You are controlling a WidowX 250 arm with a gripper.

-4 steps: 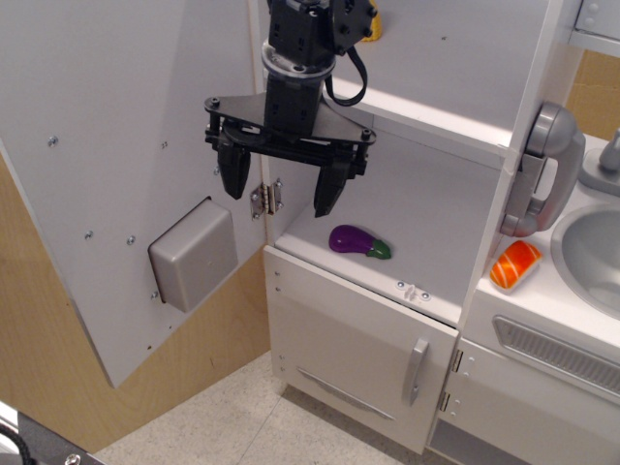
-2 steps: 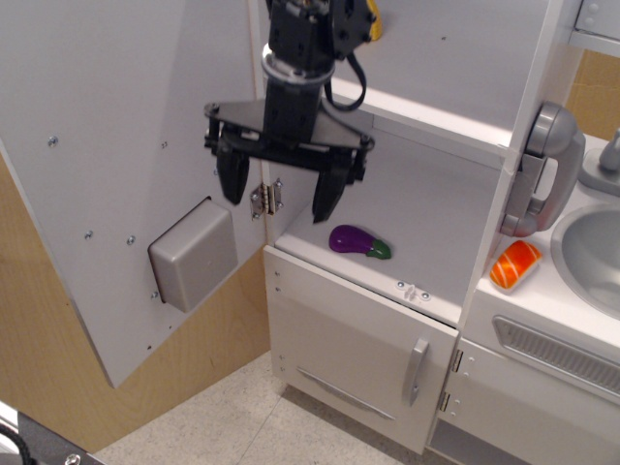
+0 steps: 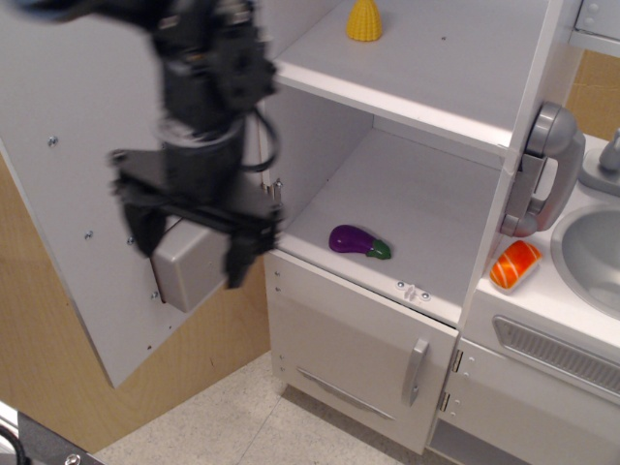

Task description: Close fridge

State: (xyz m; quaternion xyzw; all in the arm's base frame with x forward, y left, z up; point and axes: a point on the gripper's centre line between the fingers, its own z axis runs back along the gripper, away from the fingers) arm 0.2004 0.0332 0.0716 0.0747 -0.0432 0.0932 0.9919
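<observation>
The fridge is a tall white toy-kitchen cabinet with white shelves, and it stands open. Its large door is swung wide to the left, showing its inner face with a grey box low down. My black gripper is open and empty, motion-blurred, with its fingers pointing down in front of the door's inner face and straddling the grey box. A purple eggplant lies on the lower shelf and a yellow corn stands on the upper shelf.
A smaller lower white door with a short grey handle is shut below the fridge. A grey wall phone hangs on the cabinet's right post. An orange toy lies by the sink. A wooden wall panel is behind the door.
My gripper has swung left and slightly down, from in front of the fridge opening near the hinge to in front of the door's inner face over the grey box. The door has not visibly moved.
</observation>
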